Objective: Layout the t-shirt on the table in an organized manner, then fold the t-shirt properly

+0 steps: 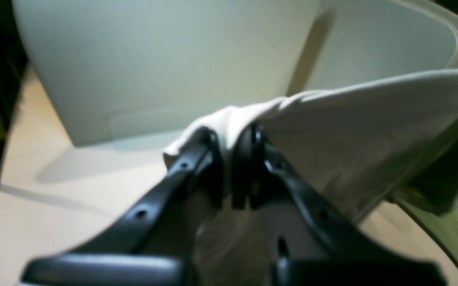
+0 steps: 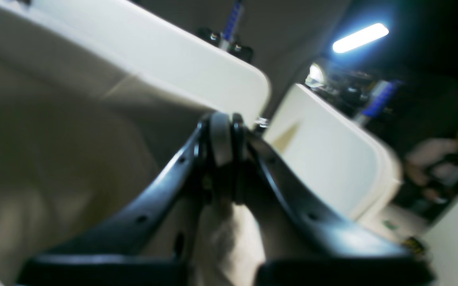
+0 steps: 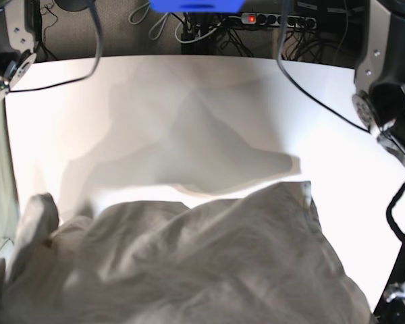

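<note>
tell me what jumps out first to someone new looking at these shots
The t-shirt dominates, held up close to the base camera and billowing over the near half of the white table, casting a big shadow behind it. In the wrist views, the left gripper and right gripper are each shut on a pinch of cloth.

Blurred wrist views; bright, glare-washed base view.
</note>
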